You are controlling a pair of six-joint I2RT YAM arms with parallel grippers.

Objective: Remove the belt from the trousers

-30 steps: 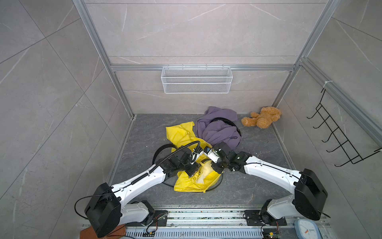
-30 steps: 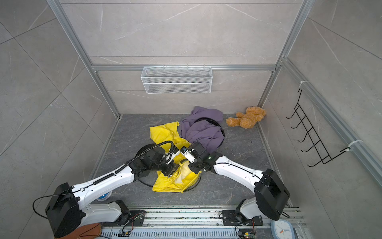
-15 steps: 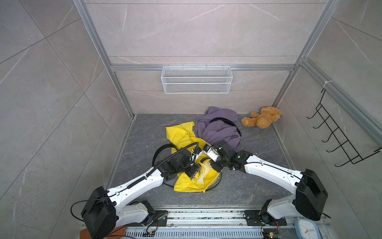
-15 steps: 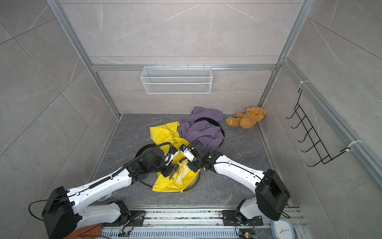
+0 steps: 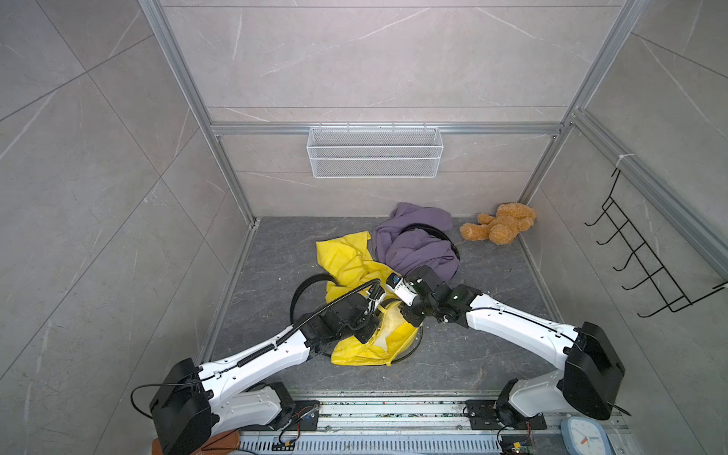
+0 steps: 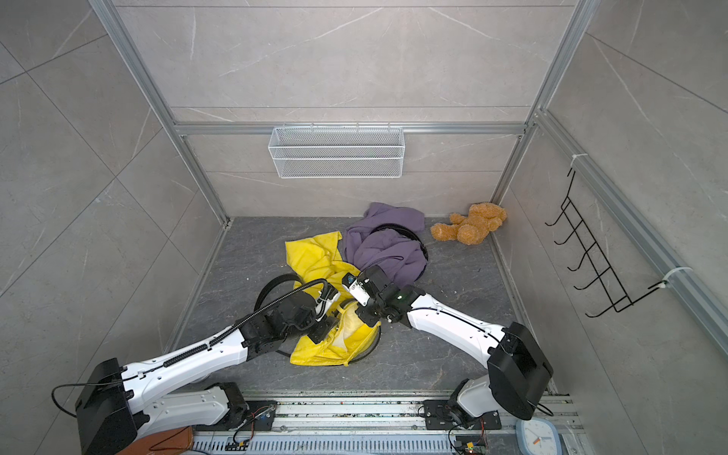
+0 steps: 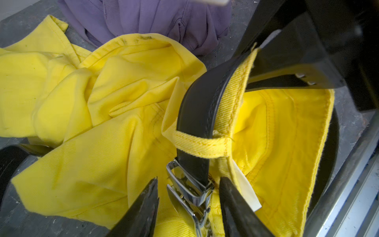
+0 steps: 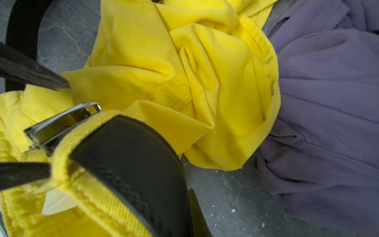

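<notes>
Grey floor (image 5: 492, 354); left fingers (image 7: 143, 209) apart around buckle (image 7: 188, 190) by trousers' (image 7: 92, 143) white label (image 7: 247, 195), right fingers (image 7: 291, 55) clamped on belt (image 7: 201, 98).

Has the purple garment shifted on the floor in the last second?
No. In both top views the purple garment lies where it did, with the same gap to the teddy bear in the far corner.

Grey floor (image 5: 492, 354), yellow trousers (image 5: 346, 256), belt (image 7: 196, 106), purple garment (image 5: 413, 248), teddy (image 5: 500, 228)
</notes>
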